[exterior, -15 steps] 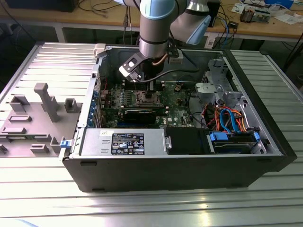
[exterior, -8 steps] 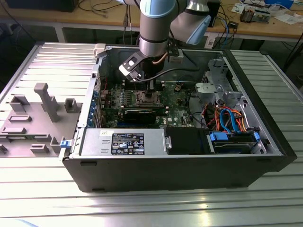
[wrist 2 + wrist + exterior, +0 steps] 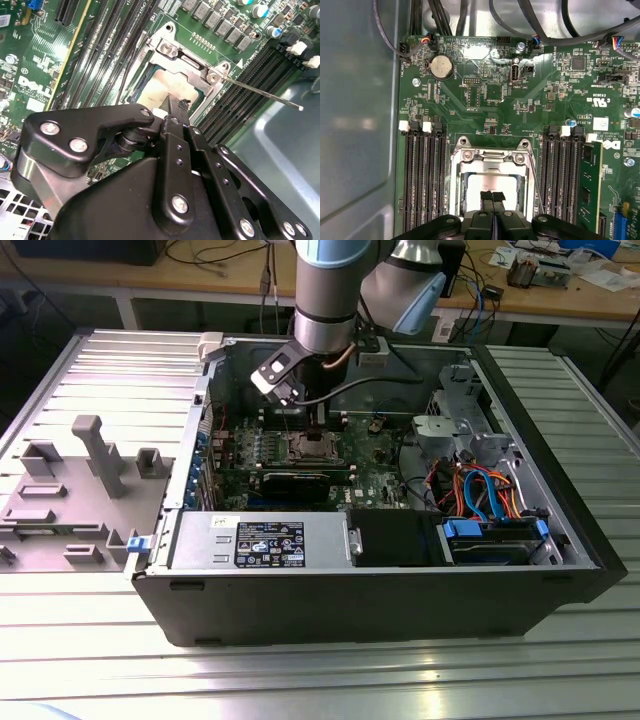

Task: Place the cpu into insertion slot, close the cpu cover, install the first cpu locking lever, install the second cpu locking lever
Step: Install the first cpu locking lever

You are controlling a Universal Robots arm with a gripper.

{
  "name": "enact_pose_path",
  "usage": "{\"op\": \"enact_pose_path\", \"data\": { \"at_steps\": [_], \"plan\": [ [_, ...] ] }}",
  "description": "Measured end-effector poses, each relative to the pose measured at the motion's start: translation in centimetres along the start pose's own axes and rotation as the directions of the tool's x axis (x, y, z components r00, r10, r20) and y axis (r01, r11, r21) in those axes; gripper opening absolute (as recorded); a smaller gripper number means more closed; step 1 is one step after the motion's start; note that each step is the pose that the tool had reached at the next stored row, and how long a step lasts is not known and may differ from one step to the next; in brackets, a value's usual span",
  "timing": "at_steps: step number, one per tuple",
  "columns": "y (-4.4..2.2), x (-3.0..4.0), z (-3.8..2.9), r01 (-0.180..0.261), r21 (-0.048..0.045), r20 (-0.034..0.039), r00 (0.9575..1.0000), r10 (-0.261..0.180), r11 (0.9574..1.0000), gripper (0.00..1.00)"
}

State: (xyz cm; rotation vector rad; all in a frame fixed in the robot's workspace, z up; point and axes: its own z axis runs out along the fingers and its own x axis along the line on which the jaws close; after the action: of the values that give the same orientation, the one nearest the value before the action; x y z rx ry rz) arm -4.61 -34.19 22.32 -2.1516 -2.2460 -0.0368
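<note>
**Q:** Where's your tool right now?
**A:** My gripper [image 3: 492, 196] is low over the socket with both fingers pressed together. I see nothing between them. The tips sit over the cpu [image 3: 470, 186]; I can't tell whether they touch it.

**Q:** And the cpu itself?
**A:** It lies flat in the slot [image 3: 455, 175]. Its silver-grey top shows through the window of the cover [image 3: 492, 156], which lies down over it. In the second wrist view one lever [image 3: 260, 92] juts out from a socket corner as a thin rod, its free end out past the RAM slots [image 3: 422, 175].

**Q:** Any writing?
**A:** The board [image 3: 485, 100] has white lettering all over it, and a white sticker [image 3: 600, 123] sits near the far end of the RAM slots. Beyond the socket is a coin battery [image 3: 441, 66], and past that black cables [image 3: 440, 15] run along the board's edge.

**Q:** And the wider scene?
**A:** In the exterior view my arm [image 3: 325, 300] reaches down into the open case [image 3: 350, 610]. A printed label [image 3: 268, 543] sits on the grey box at the case's near edge. A grey tray [image 3: 60, 510] lies on the exterior view's left.
</note>
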Motion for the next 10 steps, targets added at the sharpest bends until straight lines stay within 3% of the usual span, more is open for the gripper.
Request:
{"op": "enact_pose_path", "data": {
  "at_steps": [5, 10],
  "plan": [
    [-0.01, 0.05, -1.35, 0.0, -0.0001, 0.0, 1.0, 0.0, 1.0, 0.11],
    [-0.01, 0.08, -2.07, 0.0, 0.0, 0.0, 1.0, 0.0, 1.0, 0.11]
  ]
}}
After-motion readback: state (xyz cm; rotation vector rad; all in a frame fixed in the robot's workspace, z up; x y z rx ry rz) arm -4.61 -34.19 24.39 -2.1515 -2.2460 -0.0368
